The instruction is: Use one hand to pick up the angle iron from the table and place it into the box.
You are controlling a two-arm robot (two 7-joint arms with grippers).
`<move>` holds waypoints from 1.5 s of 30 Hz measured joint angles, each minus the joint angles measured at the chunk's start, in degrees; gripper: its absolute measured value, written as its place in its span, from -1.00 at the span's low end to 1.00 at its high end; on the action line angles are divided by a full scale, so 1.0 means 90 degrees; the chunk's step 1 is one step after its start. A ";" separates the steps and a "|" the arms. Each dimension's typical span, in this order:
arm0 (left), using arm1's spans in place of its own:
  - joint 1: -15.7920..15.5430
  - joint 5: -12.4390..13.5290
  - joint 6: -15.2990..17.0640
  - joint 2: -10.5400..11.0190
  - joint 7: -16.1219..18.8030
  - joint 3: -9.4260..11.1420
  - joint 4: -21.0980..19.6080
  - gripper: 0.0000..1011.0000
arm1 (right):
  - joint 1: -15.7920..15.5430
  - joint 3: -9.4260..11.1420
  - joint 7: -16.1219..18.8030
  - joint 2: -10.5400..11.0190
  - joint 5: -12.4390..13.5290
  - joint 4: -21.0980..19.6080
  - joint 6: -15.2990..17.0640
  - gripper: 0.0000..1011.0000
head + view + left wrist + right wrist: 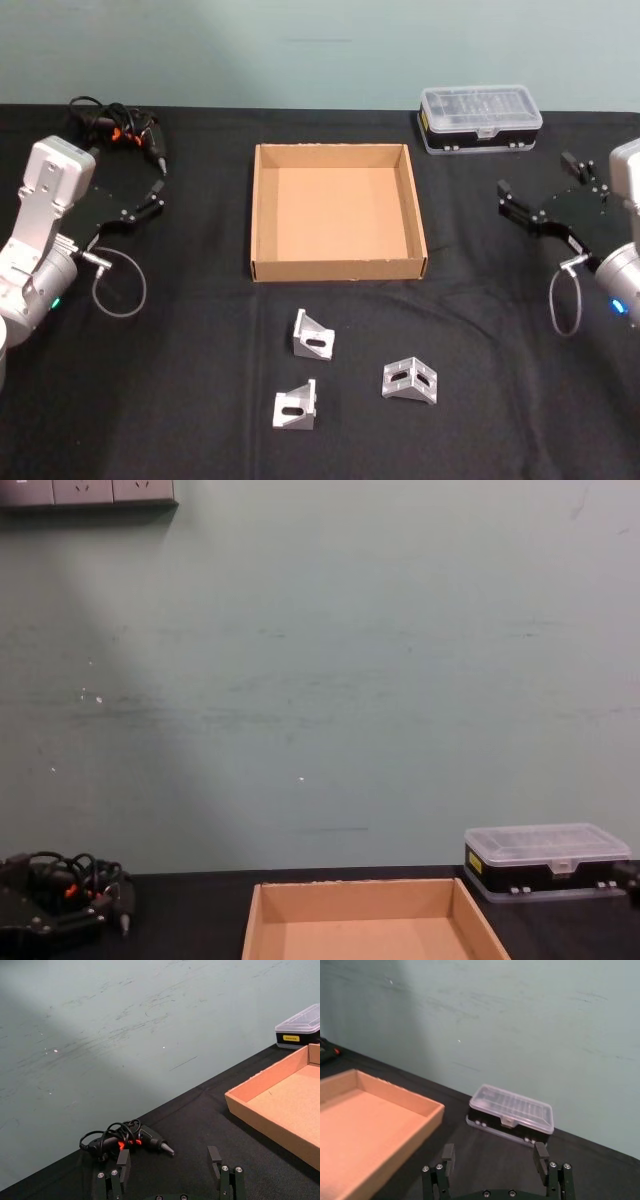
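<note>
Three angle irons [313, 335] are laid lower centre, clear of the box [262, 215]; left gripper [169, 1156] and right gripper [494, 1151] are spread wide, empty; the yellow label [291, 1038] on the case [300, 1025] is unreadable.

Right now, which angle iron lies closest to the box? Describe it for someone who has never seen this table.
Find the wide, shallow tan cardboard box in the middle of the matte black table. Before its near wall sits a small silvery-grey L-shaped metal bracket with one slot showing. Its two twins lie nearer the robot.
</note>
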 joint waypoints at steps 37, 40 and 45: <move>0.0000 0.0000 0.0000 0.0000 0.0000 0.0000 0.0000 0.98 | 0.0270 0.0380 0.3960 0.1729 0.1138 -0.2088 0.1591 0.98; 0.0000 0.0000 0.0000 0.0000 0.0000 -0.0001 0.0000 0.98 | 0.0410 0.0237 0.4206 0.1789 0.1197 -0.2062 0.1717 0.98; 0.0000 0.0000 0.0000 0.0000 0.0000 0.0000 0.0000 0.98 | 0.0696 -0.0085 0.4678 0.1927 0.1280 -0.2009 0.1982 0.98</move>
